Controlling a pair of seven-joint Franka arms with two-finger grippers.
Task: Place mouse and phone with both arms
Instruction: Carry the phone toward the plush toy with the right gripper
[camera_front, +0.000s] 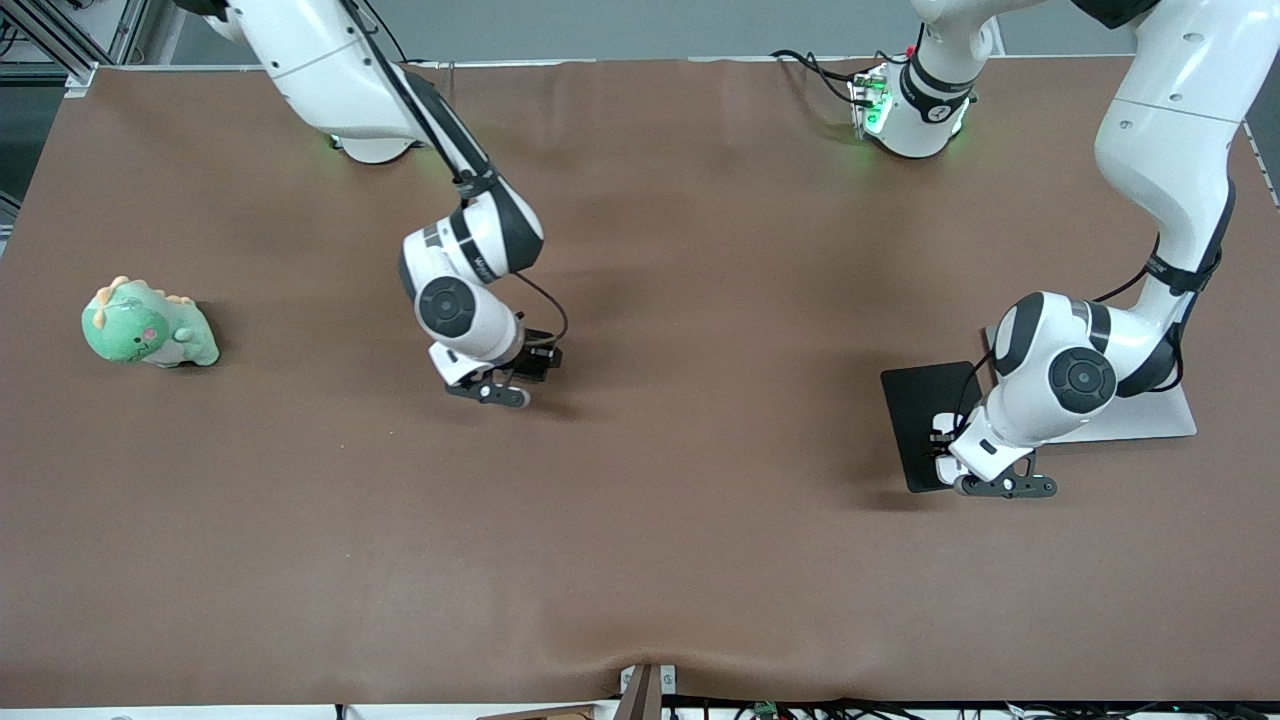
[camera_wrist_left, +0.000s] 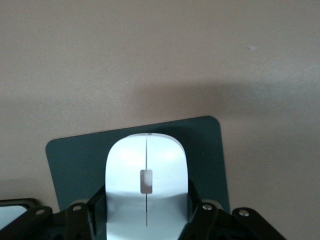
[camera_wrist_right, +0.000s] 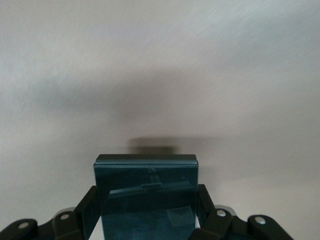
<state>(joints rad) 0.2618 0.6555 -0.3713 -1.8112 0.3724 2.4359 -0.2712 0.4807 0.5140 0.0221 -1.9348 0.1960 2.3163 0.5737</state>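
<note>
Left pincer (camera_front: 1003, 487), pinching mouse (camera_wrist_left: 146, 187) over pad (camera_front: 925, 425); right pincer (camera_front: 492, 392) pinching phone (camera_wrist_right: 146, 197) at 9 o'clock. Slip risked if tilted.

Front view: high above the brown worktop (camera_front: 640, 520), facing both arm bases along the top of the frame, taking in the whole surface. Left wrist view: close over the mouse (camera_wrist_left: 146, 187) and black pad (camera_wrist_left: 210, 150), shared with the front view's lower right. Right wrist view: close over the phone (camera_wrist_right: 146, 200), shared with the front view's centre left.
</note>
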